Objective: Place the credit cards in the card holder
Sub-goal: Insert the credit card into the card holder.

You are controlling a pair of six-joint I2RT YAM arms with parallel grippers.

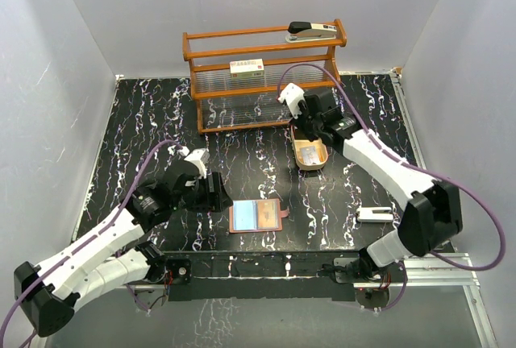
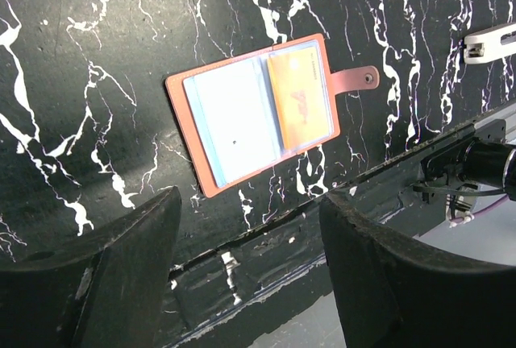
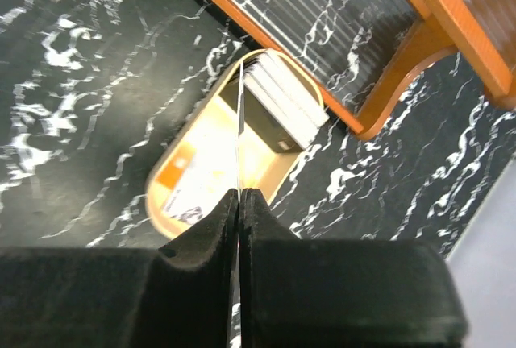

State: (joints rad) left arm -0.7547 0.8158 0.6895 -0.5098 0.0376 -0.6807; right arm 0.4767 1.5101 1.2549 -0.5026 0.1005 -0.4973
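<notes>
- The card holder point(image 2: 258, 110) lies open and flat on the table point(image 1: 161, 138), near the front edge and about midway between the two arm bases. Its closing tab point(image 2: 359, 80) sticks out to one side.
- Inside it, a pale card point(image 2: 230, 118) fills one clear pocket and an orange card point(image 2: 300, 98) fills the other, next to the tab.
- The left claw point(image 2: 250, 203) hovers just beside the card holder, on the side away from the tab. Its fingers are spread wide with nothing between them.
- The right claw point(image 3: 239, 195) is well apart from the card holder, over the oval wooden tray point(image 3: 151, 203). Its fingers are pinched tight on a thin card point(image 3: 241, 122), seen edge-on and standing straight out from the tips.
- I cannot tell whether that card's far edge touches the tray.
- In the tray lies a printed orange-and-white card point(image 3: 189, 187). At the far end is a pale stack with a dark side point(image 3: 282, 106), too blurred to make out.
- Just behind the tray stands a wooden rack point(image 1: 266, 74), with a stapler point(image 1: 313, 32) on top and a cream-and-yellow box point(image 1: 247, 68) on the shelf below.
- A small white object point(image 1: 375, 214) lies on the table near the right arm's base.
</notes>
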